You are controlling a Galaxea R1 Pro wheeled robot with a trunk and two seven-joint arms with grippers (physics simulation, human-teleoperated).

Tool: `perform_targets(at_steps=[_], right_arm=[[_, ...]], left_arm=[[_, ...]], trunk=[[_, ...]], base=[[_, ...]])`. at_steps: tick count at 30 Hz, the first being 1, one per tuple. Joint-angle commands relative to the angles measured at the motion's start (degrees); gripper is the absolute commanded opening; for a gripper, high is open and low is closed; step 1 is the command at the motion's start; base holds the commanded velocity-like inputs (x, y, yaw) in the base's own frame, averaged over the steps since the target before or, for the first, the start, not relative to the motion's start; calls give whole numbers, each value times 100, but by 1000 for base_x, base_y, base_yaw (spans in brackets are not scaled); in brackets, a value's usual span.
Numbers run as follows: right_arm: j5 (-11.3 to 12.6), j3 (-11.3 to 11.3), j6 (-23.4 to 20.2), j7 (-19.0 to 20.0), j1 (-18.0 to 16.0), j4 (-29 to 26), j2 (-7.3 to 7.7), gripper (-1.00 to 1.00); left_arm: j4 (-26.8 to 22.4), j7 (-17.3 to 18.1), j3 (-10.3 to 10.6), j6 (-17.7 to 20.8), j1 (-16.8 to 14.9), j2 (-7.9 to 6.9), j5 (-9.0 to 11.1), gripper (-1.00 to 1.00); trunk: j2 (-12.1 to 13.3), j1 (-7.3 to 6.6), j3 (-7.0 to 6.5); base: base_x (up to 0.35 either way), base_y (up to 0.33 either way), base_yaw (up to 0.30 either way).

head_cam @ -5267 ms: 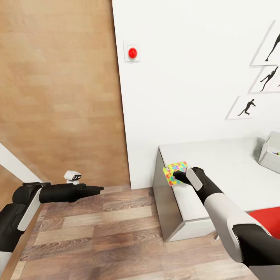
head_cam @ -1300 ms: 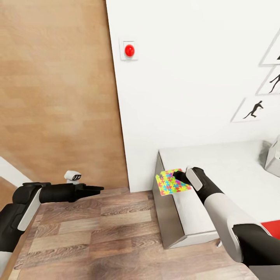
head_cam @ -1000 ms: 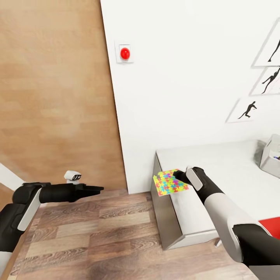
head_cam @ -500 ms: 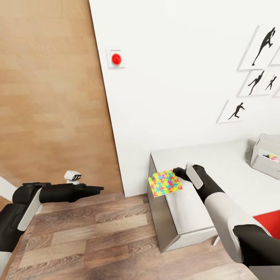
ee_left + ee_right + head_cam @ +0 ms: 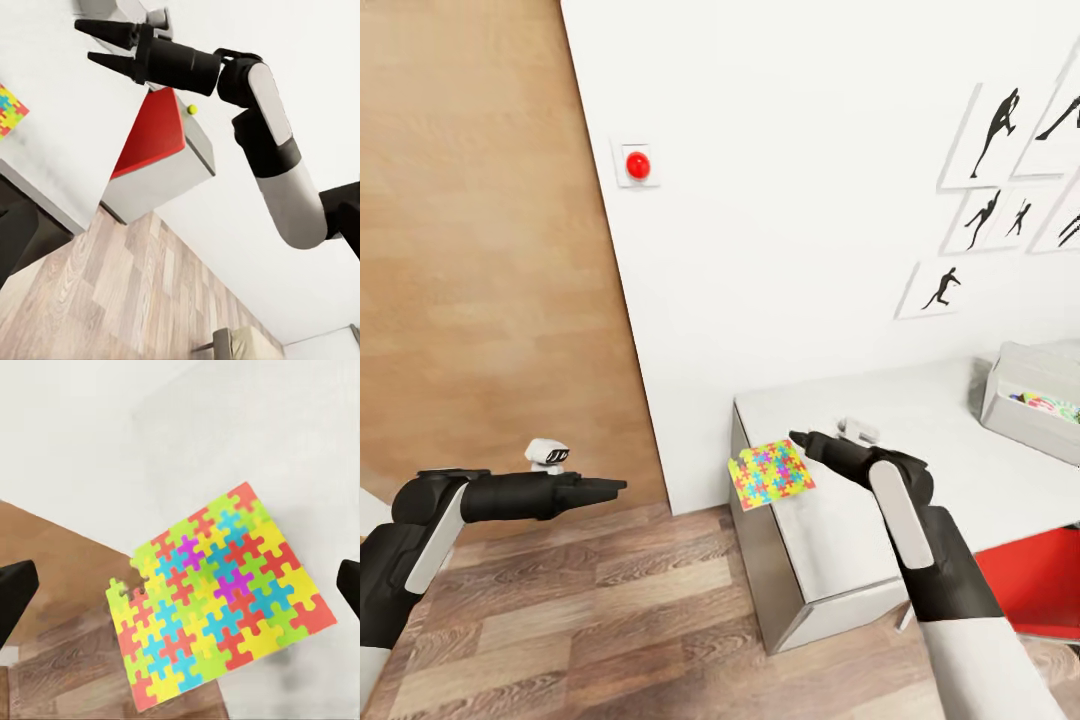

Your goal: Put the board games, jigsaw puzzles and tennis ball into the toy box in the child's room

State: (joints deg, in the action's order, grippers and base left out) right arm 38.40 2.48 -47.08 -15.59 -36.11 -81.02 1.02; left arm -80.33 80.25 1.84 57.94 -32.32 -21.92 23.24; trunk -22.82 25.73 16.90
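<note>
My right gripper (image 5: 797, 440) open, just beside jigsaw puzzle (image 5: 771, 473) overhanging the table (image 5: 920, 440) corner. Left gripper (image 5: 615, 486) open over floor, holding nothing. Toy box (image 5: 1028, 400) far along the table, by the wall.

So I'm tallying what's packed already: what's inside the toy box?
In the head view the toy box sits at the table's far right. Over its rim show colourful bits on a white surface. What they are is unclear; the near wall hides the rest.
</note>
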Motion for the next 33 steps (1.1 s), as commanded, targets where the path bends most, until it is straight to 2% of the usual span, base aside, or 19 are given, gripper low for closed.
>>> perform_targets(at_steps=[1, 4, 5, 8, 9, 14, 15, 21, 22, 23, 28, 33], right_arm=[[122, -16, -43, 15, 162, -218, 6, 100], [325, -124, -96, 245, 588, -607, 12, 100], [457, -238, -112, 444, 833, -753, 15, 100], [634, -458, -120, 857, 1126, -879, 18, 100], [719, -608, -117, 1223, 1296, -927, 19, 100], [798, -929, -93, 2319, 1696, -984, 19, 100], [802, -1048, -86, 2734, 1808, -994, 21, 100], [791, -1437, -88, 3639, 1958, -1006, 38, 100], [788, -1557, -89, 3808, 1977, -1003, 68, 100], [786, -1642, -88, 3919, 1990, -995, 123, 100], [790, -1763, -83, 4081, 2008, -968, 280, 100], [791, -1780, -77, 4114, 2012, -962, 313, 100]], left_arm=[[0, 6, 9, 59, -4, -5, 19, 100], [0, 7, 9, 59, -5, -7, 21, 100], [0, 7, 9, 59, -4, -9, 21, 100], [0, 7, 9, 59, -8, -13, 22, 100], [0, 8, 9, 59, -7, -13, 22, 100], [0, 3, 9, 58, -5, -14, 22, 100], [0, 1, 9, 58, -4, -14, 22, 100], [0, 0, 9, 58, -7, -14, 22, 100], [0, -1, 9, 58, -5, -17, 23, 100], [0, -1, 7, 57, -6, -19, 23, 100], [0, -1, 2, 59, -5, -22, 23, 100], [0, -1, 7, 59, -5, -17, 23, 100]], trunk=[[-9, 5, 1], [-9, 5, -24], [-9, 5, -33], [-9, 5, -58], [-9, 5, -67], [-9, 5, -110], [-9, 5, -118], [-9, 5, -170], [-9, 5, -178], [-9, 5, -187], [-9, 5, -230], [-9, 5, -273]], base=[[0, 0, -110], [0, 0, -110], [0, 0, -110], [0, 0, -110], [0, 0, -110], [0, 0, -110], [0, 0, -109], [0, 0, -104], [0, 0, -98], [0, 0, -96], [0, 0, -95], [0, 0, -93]])
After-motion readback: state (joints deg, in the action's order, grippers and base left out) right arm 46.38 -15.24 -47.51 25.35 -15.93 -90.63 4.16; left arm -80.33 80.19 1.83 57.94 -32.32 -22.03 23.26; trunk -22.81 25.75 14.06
